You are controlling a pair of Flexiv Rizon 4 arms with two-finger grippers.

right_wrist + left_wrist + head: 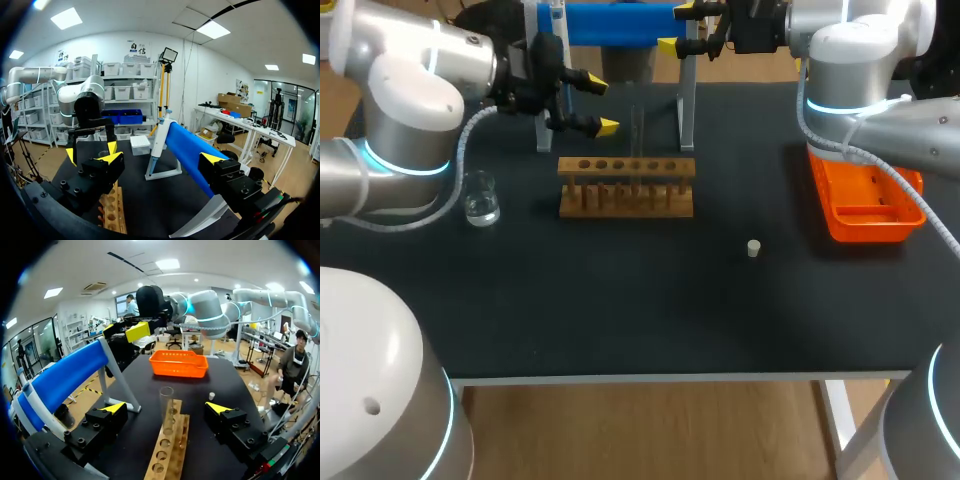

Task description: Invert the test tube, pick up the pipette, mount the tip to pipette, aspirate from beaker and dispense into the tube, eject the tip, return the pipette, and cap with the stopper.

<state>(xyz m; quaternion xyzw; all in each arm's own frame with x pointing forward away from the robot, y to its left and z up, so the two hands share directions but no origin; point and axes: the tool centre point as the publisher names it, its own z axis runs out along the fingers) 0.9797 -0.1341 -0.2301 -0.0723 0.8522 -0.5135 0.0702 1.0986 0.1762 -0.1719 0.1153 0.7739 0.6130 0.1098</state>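
Test tube [166, 409] is seated in rack [626, 186] on black table [620, 310]. Left gripper [601, 106] and right gripper [676, 28] are shown open, empty.

Tube [637, 135] stands in rack [626, 187], beaker [480, 198] left of it, stopper [753, 248] right.

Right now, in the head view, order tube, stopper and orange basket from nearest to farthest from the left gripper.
1. Tube, upright in the rack, closest.
2. Stopper, on the table, right of middle.
3. Basket, at the far right.
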